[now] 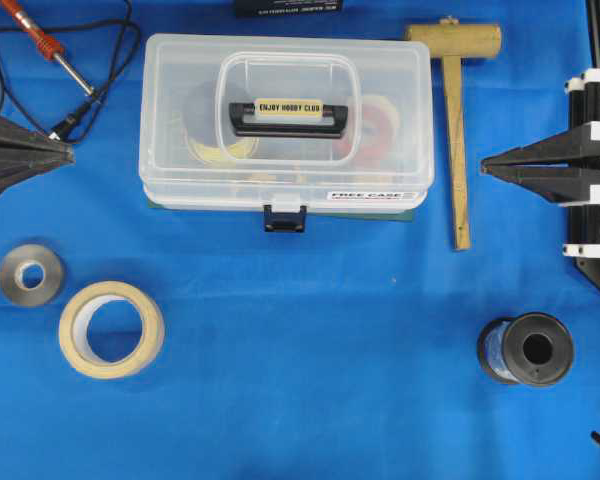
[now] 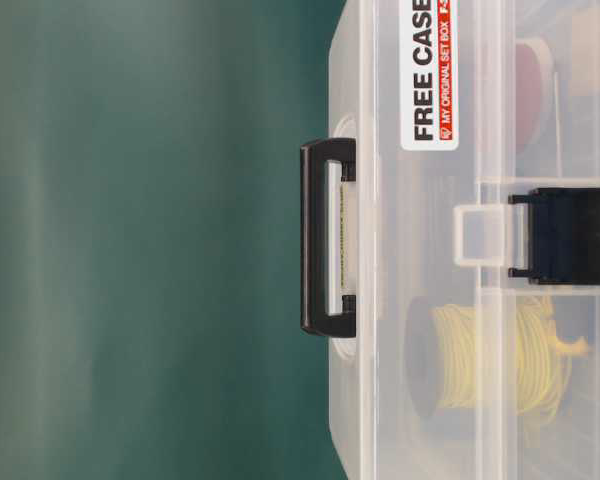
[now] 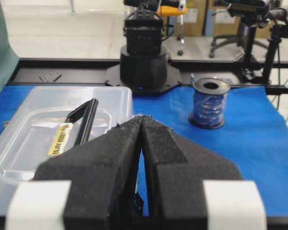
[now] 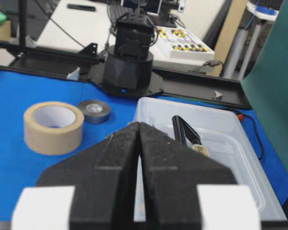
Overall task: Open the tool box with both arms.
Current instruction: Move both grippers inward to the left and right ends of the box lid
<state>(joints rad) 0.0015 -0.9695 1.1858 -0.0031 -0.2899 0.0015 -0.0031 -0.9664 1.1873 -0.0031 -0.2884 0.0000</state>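
Overhead view shows the tool box (image 1: 285, 125) at upper centre of the frame, lid down, its dark blue latch (image 1: 284, 218) fastened on the near edge. The left gripper (image 1: 68, 153) at mid-left edge and right gripper (image 1: 485, 168) at mid-right are both clenched on nothing, well apart from it. Nothing seems started; next, probably one arm steadies the box while the other flips the latch.

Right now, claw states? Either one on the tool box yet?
Left claw: closed, holding nothing, clear of the tool box.
Right claw: closed, holding nothing, also clear of the box.
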